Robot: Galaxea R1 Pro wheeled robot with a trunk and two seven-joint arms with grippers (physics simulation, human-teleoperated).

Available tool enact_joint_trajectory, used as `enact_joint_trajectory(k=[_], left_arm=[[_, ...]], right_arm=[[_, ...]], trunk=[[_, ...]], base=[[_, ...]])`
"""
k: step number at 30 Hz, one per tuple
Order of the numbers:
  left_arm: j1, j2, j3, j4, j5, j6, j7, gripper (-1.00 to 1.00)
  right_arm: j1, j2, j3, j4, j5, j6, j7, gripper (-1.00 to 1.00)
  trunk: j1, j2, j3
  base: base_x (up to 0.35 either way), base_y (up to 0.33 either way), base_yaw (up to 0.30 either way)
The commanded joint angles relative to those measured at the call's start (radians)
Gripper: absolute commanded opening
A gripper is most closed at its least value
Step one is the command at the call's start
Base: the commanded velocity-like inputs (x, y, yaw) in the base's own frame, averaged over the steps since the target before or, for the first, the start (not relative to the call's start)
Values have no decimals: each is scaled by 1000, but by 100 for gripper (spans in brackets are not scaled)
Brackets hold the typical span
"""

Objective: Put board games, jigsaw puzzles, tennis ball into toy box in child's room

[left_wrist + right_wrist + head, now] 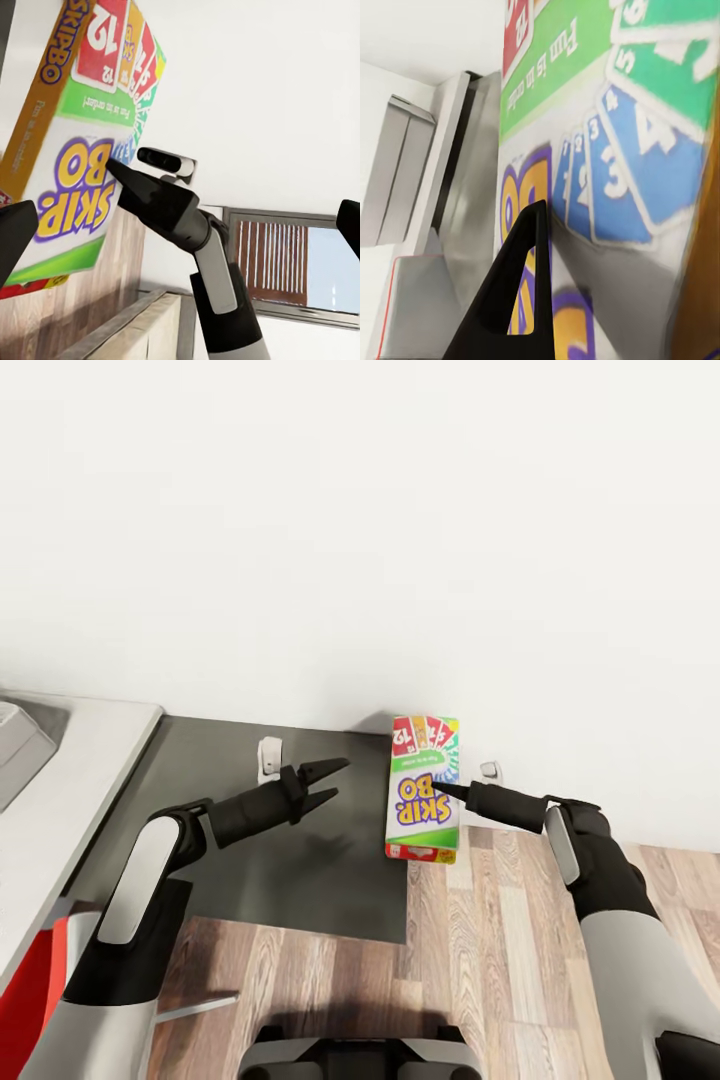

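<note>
The Skip-Bo box [423, 788] is held by the right claw [441, 789], gripped at its right edge, with its printed face turned toward the camera. It is carried above the dark-grey part of the desk [250, 850], at that surface's right edge, next to the wooden floor [500, 950]. The left claw [325, 779] is seen with its fingers parted and nothing between them, just left of the box and not touching it. A corner of a grey bin [18, 745] is seen far to the left of that claw, on the light-grey desk top.

The table [250, 860] — dark-grey section (light-grey top alongside) — is partly below the held toy box [20, 745].
</note>
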Motion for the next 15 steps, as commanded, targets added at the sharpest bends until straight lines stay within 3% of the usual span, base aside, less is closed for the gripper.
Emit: enact_joint_trajectory(k=[1, 10, 15], left_arm=[[-1, 1, -1, -1, 10, 1, 10, 100], [0, 1, 0, -1, 10, 1, 9, 100], [0, 1, 0, -1, 10, 1, 9, 100]], right_arm=[[2, 0, -1, -4, -3, 9, 2, -100], [26, -1, -2, -47, -2, 20, 3, -100], [37, -1, -3, -76, -3, 24, 3, -100]], trunk=[[-3, 6, 2], [-38, 69, 30], [-38, 69, 30]], base=[[0, 0, 0], [0, 0, 0], [0, 0, 0]])
